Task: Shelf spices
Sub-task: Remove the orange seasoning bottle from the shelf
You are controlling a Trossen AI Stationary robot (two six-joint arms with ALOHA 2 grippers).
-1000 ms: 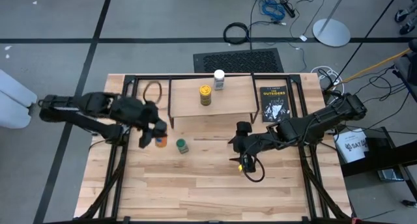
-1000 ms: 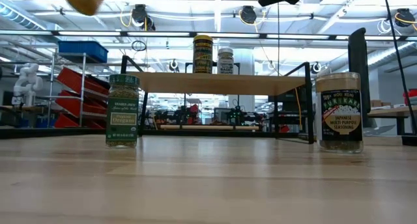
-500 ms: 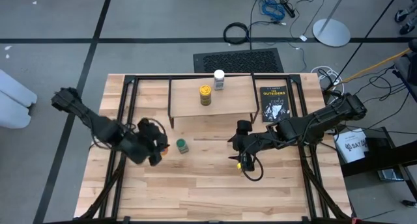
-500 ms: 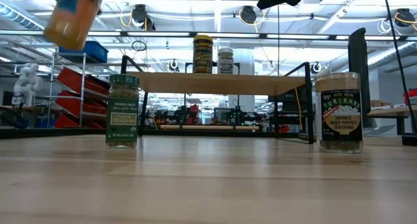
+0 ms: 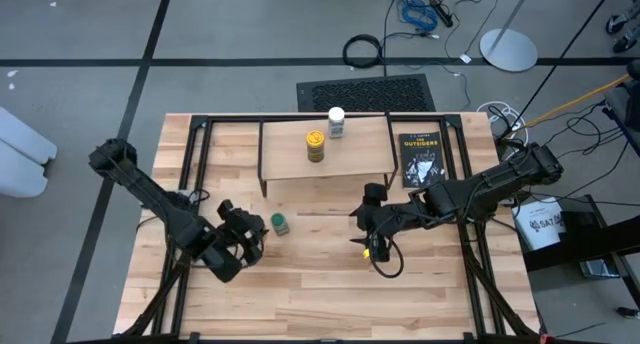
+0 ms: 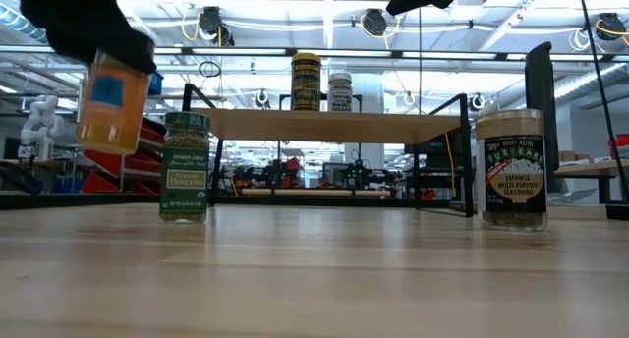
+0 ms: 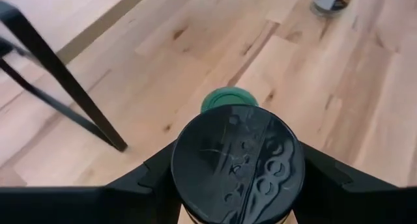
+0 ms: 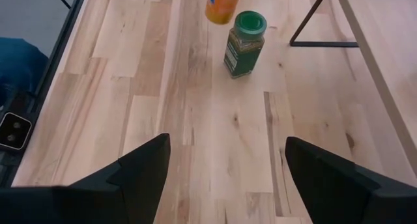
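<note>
My left gripper [image 5: 246,247] is shut on an orange jar with a dark lid [image 7: 238,164] and hangs over the table's left part. The jar [image 6: 111,107] shows in the low view left of the green-lidded jar [image 6: 185,167], which stands on the table [image 5: 279,223]. A yellow-lidded jar [image 5: 315,144] and a white-lidded jar [image 5: 336,120] stand on the shelf [image 5: 345,162]. A brown seasoning jar [image 6: 511,169] stands on the table at the right. My right gripper [image 8: 225,165] is open and hovers near the table's middle [image 5: 371,234], touching nothing. My left gripper pinches the orange jar between its two fingers [image 7: 153,178], which come from above and point down. They lie on opposite sides of the jar just under the dark lid [image 7: 287,185]. The jar hangs nearly upright, its base [image 6: 106,146] lifted clear of the table.
A black book with orange lettering [image 5: 420,159] lies right of the shelf. Bare wood lies left of it. Black frame rails [image 5: 190,174] run along the table's sides. Bare wood [image 5: 320,294] spreads toward the near edge.
My left gripper has carried the orange jar from beside the shelf's left end toward the table's near edge and downward. The jar, tilted high up before, now hangs nearly upright, low beside the green-lidded jar.
</note>
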